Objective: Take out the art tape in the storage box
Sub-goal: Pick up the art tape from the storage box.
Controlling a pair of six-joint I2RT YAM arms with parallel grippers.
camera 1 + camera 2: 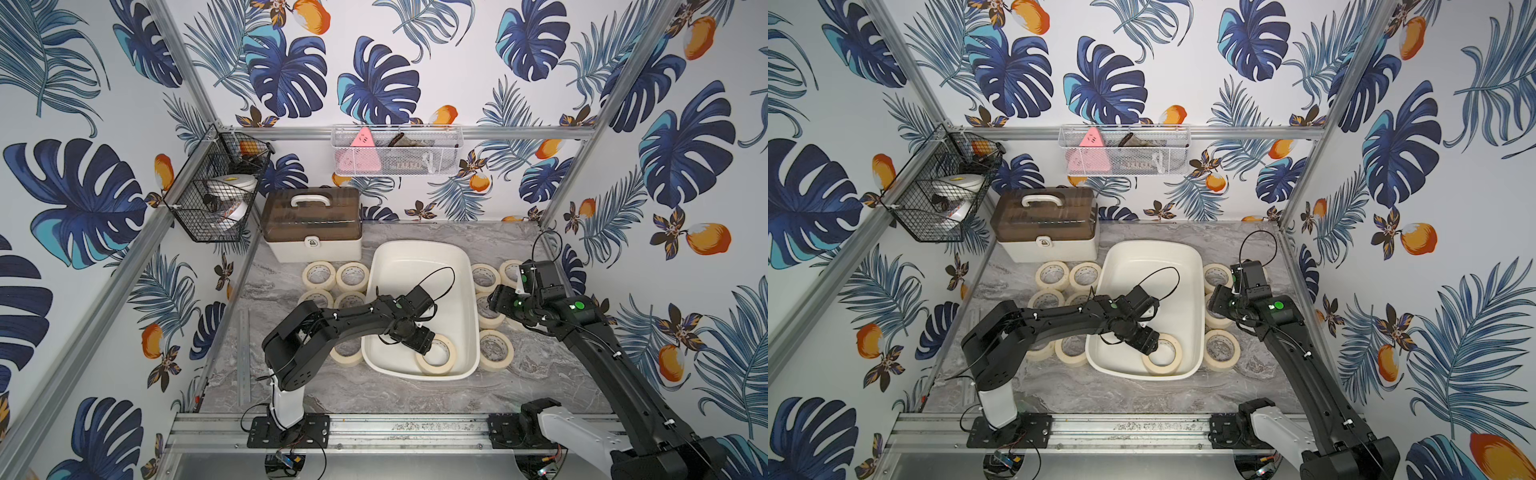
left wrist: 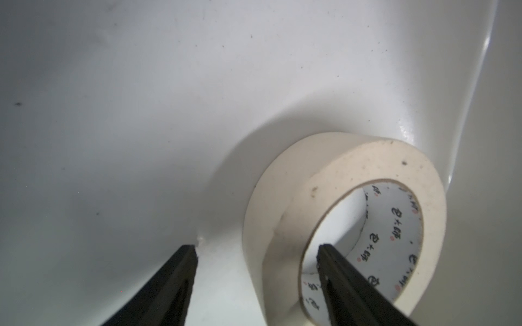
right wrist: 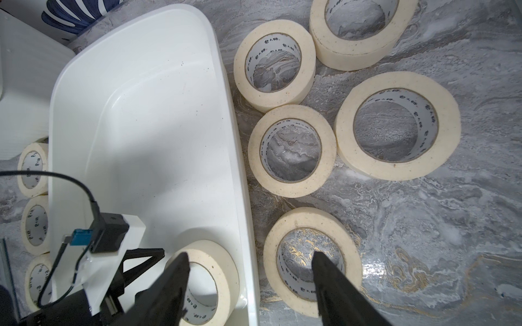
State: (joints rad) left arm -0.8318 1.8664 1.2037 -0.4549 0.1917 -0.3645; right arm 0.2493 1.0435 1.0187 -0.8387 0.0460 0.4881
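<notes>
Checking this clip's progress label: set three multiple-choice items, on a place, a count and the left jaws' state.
1. Where in the storage box does the tape roll lie? A far end; B near corner on the robot's right; C centre.
2. How many rolls are in the box? A none; B one; C three.
3. The jaws of the left gripper are: A shut, empty; B clamped on the box rim; C open, astride the roll's wall.
1B: both top views show it there. 2B: other rolls lie on the table. 3C: one jaw is inside the core, one outside.

Leaf-print wallpaper [image 1: 415, 104] — grey marble tabletop [image 1: 374, 395], aluminium rails [image 1: 395, 436]
</notes>
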